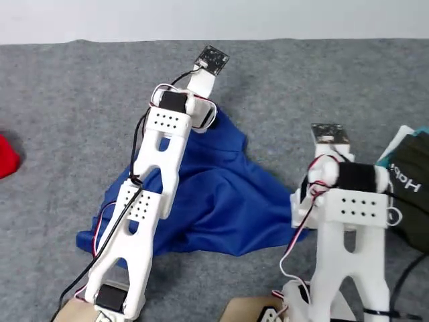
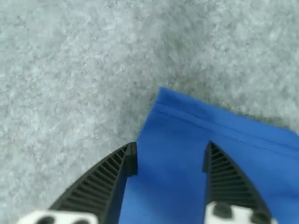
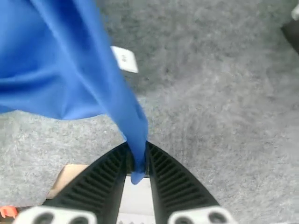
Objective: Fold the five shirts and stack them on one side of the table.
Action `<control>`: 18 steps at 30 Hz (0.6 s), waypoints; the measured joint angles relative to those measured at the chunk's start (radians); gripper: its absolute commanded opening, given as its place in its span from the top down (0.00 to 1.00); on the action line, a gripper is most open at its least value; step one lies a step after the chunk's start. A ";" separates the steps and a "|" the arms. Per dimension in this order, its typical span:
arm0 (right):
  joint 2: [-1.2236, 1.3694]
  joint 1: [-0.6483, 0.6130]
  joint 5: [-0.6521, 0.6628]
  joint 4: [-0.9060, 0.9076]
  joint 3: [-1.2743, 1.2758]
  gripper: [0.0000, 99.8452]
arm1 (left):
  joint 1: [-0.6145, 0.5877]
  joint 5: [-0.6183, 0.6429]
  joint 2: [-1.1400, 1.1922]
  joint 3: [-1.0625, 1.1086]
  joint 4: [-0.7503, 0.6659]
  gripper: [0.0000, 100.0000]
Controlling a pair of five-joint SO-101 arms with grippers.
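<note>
The blue shirt (image 1: 221, 194) lies at the centre of the table (image 1: 67, 100), apparently being laid out for folding: the right gripper (image 3: 138, 156) pinches its 3 o'clock corner, while the left gripper (image 2: 170, 154) hangs spread over its 12 o'clock corner, which it probably needs to clamp next.

red cloth (image 1: 7, 155), dark shirt (image 1: 410, 191): cut by edge | blue shirt (image 1: 224, 198): partly under arm (image 1: 153, 191)

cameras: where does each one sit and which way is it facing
High view: fixed overhead, looking down over the grey table, blue shirt, left arm and right arm.
Left wrist view: on the left arm, looking down past the open left gripper at a shirt corner.
Right wrist view: on the right arm, looking down past the right gripper, shut on a shirt edge.
Shared: all three show the blue shirt and table.
</note>
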 measured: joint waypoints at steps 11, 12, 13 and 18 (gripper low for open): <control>0.000 -0.236 -0.106 0.000 0.000 0.99 | 0.000 0.000 0.020 0.049 -0.124 0.79; 0.000 -0.249 -0.109 0.000 0.000 0.99 | 0.000 0.000 0.023 0.051 -0.135 0.80; 0.000 -0.256 -0.110 0.000 0.000 0.99 | 0.000 0.000 0.032 0.051 -0.144 0.80; 0.000 -0.265 -0.112 0.000 0.000 0.99 | 0.002 -0.032 0.049 0.057 -0.170 0.84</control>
